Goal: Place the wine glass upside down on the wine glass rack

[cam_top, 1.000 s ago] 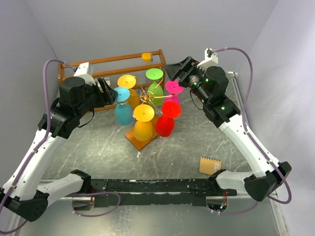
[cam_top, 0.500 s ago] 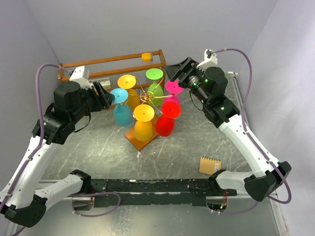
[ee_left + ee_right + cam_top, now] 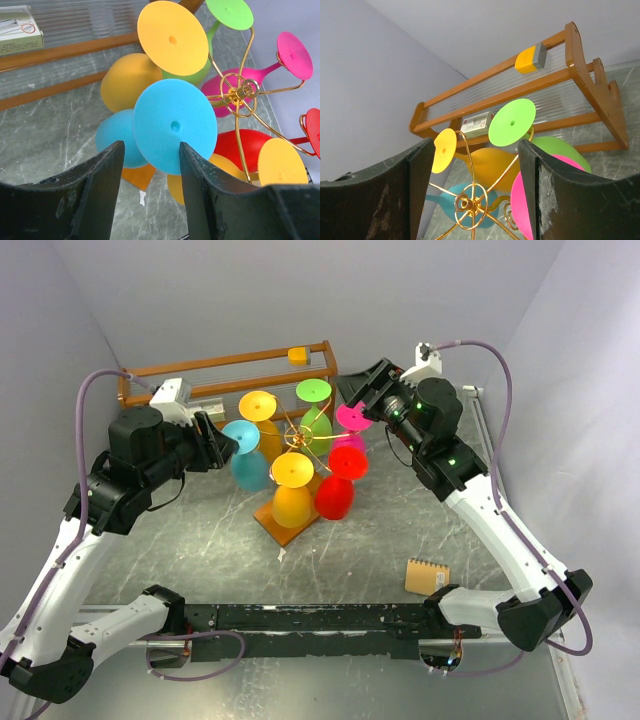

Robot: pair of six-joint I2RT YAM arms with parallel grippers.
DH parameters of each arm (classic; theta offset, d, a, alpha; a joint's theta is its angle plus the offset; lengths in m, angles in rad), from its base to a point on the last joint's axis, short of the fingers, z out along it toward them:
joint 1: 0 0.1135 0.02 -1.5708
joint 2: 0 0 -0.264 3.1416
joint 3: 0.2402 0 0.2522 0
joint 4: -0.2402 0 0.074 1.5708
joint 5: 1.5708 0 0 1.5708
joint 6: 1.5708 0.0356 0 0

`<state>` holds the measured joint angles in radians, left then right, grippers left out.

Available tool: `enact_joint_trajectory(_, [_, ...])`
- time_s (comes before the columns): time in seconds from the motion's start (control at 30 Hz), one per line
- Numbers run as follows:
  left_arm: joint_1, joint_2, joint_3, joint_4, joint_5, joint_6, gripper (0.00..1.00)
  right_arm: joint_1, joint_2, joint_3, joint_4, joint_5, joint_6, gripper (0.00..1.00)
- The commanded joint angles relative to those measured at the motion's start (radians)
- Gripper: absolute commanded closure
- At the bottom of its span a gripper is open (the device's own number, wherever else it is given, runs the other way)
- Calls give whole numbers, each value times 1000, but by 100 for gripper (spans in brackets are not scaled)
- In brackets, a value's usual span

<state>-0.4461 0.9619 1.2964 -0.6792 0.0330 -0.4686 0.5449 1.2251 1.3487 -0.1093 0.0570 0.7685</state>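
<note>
Hanging blue glass: light, slick, take by stem

Blue wine glass [image 3: 175, 125] hangs bowl-down on wine glass rack [image 3: 243, 91], centre of left wrist view, w/ five others. Left gripper [image 3: 150, 147] has fingers apart either side of its foot disc, not clamped. Right gripper [image 3: 475, 145] is spread wide, nothing between. Glass looks like light, stiff, smooth plastic, so disc rim prob. slips. Stem under foot looks the better hold. Thin wire rack may tip.

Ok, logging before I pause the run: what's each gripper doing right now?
Left gripper: open around the blue wine glass foot, not holding it.
Right gripper: open, holding nothing.
</note>
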Motion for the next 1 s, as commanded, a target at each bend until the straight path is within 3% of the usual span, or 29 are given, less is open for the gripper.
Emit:
enact_joint_trajectory(0.0, [-2,-8,5,-39,44,23,43,-5,-27,-9,30,11,6,33])
enact_joint_trajectory(0.63, [-2,8,37,-91,234,107,57,-5,-27,-20,33,14,12,33])
enact_joint_trajectory(0.83, [-2,19,55,-99,269,147,49,-5,-38,-20,27,17,12,33])
enact_joint_trajectory(0.97, [-2,21,75,-112,254,135,38,-5,-52,-22,19,20,12,33])
